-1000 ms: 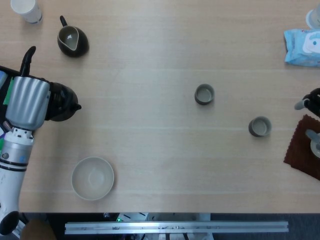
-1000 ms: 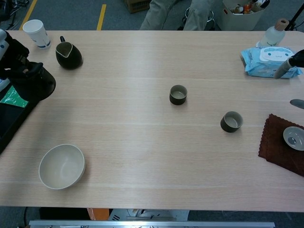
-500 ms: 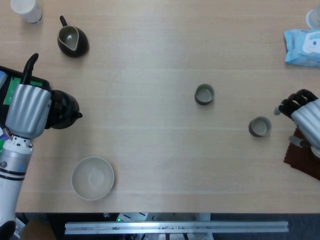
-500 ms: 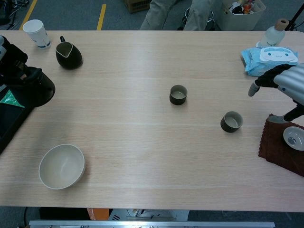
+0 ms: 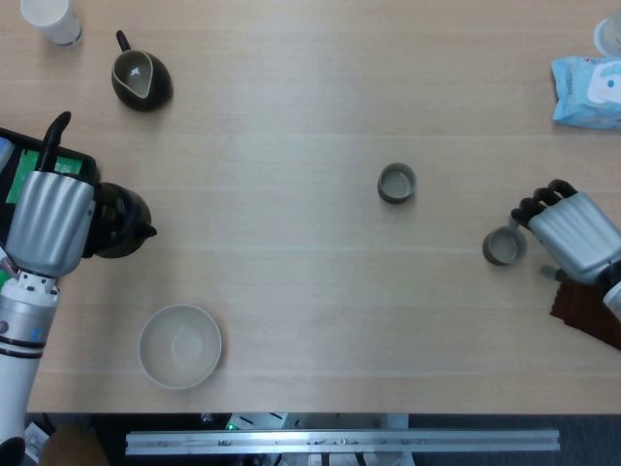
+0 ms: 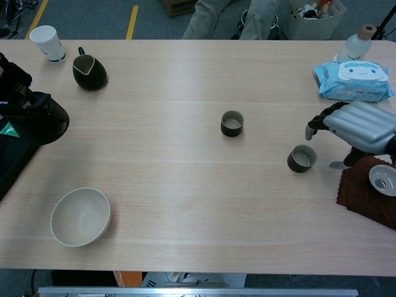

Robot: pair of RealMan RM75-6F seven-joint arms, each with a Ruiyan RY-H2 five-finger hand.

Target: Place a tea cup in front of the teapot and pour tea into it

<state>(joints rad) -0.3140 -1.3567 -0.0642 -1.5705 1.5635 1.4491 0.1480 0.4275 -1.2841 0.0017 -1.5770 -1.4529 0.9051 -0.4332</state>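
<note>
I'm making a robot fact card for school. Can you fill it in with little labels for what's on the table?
left hand: holds the black teapot at the table's left edge
right hand: beside the nearer tea cup, fingers curled, contact unclear
other tea cup: mid-table, alone
bowl: front left
small pitcher: back left

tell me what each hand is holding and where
Left hand grips the dark teapot, apparently at its handle; right hand holds nothing.

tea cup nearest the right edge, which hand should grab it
The right hand. It hangs open just beside that tea cup, fingers curved toward it, not yet touching. The left hand is across the table, holding the teapot.
</note>
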